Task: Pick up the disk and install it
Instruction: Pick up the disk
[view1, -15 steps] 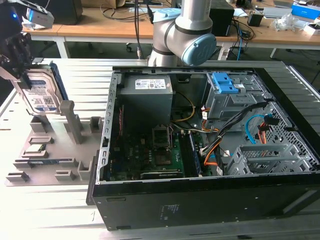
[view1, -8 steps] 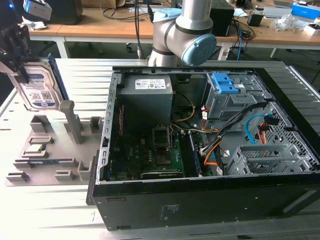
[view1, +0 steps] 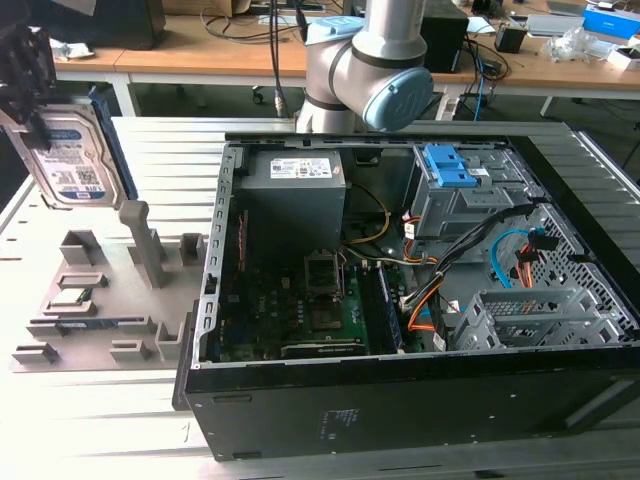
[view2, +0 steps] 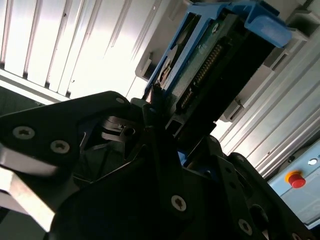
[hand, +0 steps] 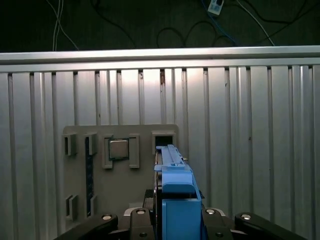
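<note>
My claw (view1: 28, 95) is clenched on the hard drive (view1: 70, 165), held above the grey parts tray (view1: 100, 300). Fitting it into the open computer case (view1: 400, 405) is not yet done.

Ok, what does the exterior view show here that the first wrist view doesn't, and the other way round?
Exterior, not first wrist: the open computer case, the arm's joint, the barcode label on the disk. First wrist, not exterior: the blue frame seen end-on, floor cables past the table. Both: the disk clamped in the hand, clear of the grey tray holding the chip.
</note>
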